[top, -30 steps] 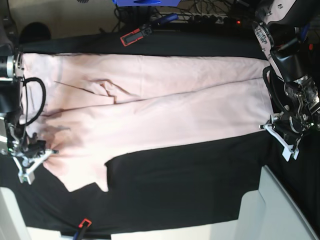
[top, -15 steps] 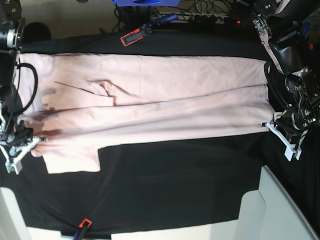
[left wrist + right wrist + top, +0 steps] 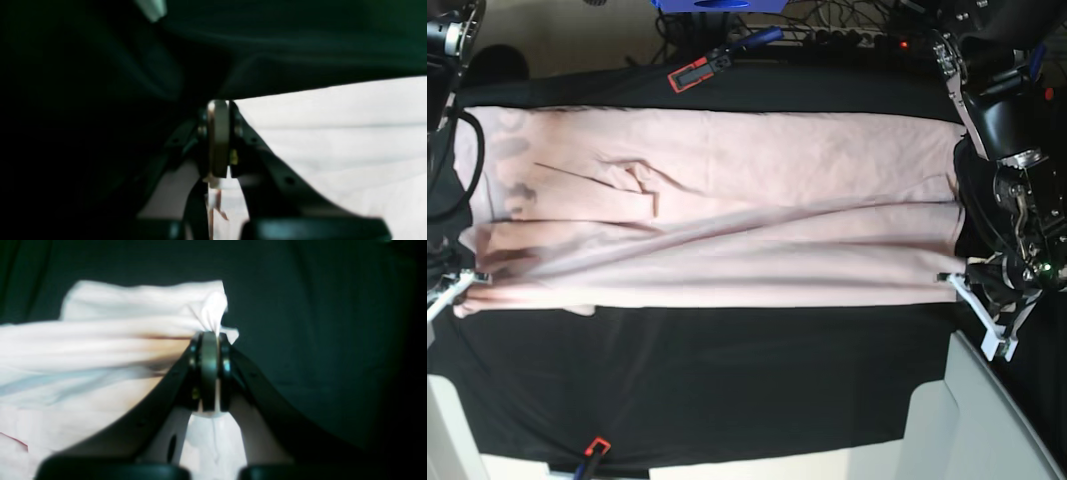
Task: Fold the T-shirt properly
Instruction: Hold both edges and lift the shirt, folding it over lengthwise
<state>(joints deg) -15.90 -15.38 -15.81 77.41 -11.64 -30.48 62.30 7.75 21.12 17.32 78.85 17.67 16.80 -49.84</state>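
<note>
Pink T-shirt (image 3: 727, 210) corners pinched in both jaws

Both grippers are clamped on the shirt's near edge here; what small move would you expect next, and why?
Probably carry the held edge a little further toward the near side. The left gripper and right gripper are shut on the T-shirt at opposite ends, the cloth stretched taut between them, and the near band is not yet laid over the rest.
</note>
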